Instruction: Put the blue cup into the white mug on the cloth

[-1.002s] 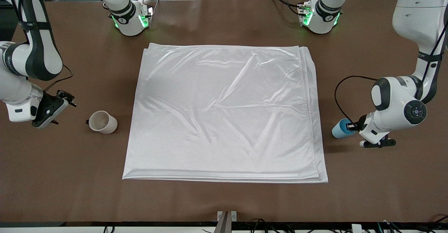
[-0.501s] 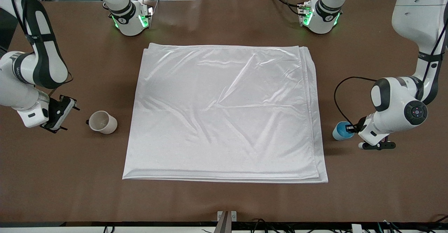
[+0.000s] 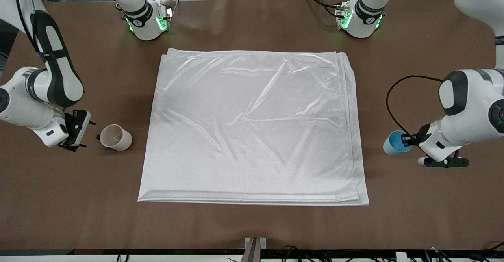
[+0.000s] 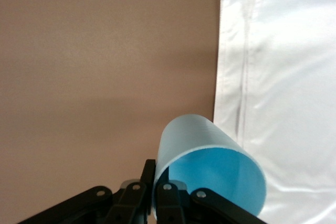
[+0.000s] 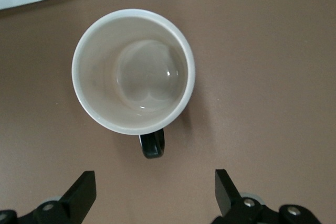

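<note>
Two cups, one cloth, two grippers: we list them as they stand.
Left gripper (image 3: 405,140): we find it up in the air over the bare table at the left arm's end, just beside the cloth's edge; its fingers (image 4: 167,203) are pinched on the rim of the blue cup.
Blue cup (image 3: 393,143): we see it held tilted in the left gripper, its bright blue inside showing; in the left wrist view (image 4: 210,169) its mouth faces the camera, with the cloth's edge just beside it.
Right gripper (image 3: 76,132): we place it low over the table at the right arm's end, just beside the white mug on the handle side; its fingers (image 5: 79,195) are spread wide and hold nothing.
White mug (image 3: 115,137): we note it upright on the bare table, near the cloth but not on it, dark handle (image 5: 152,144) toward the right gripper.
Cloth (image 3: 252,128): we record it flat mid-table, shiny white, softly wrinkled, nothing on it.
Table (image 3: 252,226): brown.
</note>
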Action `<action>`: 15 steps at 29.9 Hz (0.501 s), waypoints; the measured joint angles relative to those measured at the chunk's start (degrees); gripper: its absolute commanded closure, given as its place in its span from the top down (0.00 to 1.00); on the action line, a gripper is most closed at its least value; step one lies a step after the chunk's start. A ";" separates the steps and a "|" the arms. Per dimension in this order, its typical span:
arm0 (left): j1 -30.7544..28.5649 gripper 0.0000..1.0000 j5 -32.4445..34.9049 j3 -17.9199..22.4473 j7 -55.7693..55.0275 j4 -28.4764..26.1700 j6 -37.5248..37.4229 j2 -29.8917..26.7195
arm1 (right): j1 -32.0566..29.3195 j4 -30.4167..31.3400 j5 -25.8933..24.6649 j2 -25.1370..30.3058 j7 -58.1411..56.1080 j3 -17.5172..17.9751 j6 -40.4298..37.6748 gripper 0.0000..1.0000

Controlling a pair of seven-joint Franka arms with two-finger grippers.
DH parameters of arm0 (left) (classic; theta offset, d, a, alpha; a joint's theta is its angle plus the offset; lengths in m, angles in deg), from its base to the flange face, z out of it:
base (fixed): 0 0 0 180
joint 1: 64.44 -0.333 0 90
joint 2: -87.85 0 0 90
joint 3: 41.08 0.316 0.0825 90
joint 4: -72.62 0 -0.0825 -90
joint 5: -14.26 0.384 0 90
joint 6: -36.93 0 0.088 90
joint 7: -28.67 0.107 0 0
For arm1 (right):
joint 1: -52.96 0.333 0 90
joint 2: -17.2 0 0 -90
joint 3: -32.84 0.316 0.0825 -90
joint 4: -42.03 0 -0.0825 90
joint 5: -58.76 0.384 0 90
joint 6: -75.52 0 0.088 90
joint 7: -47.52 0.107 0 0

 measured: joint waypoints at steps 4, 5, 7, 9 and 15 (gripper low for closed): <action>0.07 0.00 0.00 -0.64 0.00 0.45 -3.45 -3.16 | 0.00 0.00 0.01 -0.91 -3.36 0.02 0.23 1.00; 0.11 0.00 0.00 -0.72 0.00 0.76 -4.51 -3.90 | 0.01 0.00 0.01 -1.17 -4.10 0.03 0.27 1.00; 0.16 0.00 0.00 -0.81 0.00 1.78 -6.89 -5.23 | 0.01 0.00 0.01 -1.67 -5.41 0.03 0.44 1.00; 0.16 0.00 0.00 -0.90 0.00 3.25 -9.66 -6.36 | 0.01 0.00 0.01 -2.14 -6.57 0.04 1.02 1.00; 0.19 0.00 0.00 -1.68 0.00 6.85 -15.43 -8.39 | 0.01 0.00 0.01 -3.42 -8.08 0.05 2.12 1.00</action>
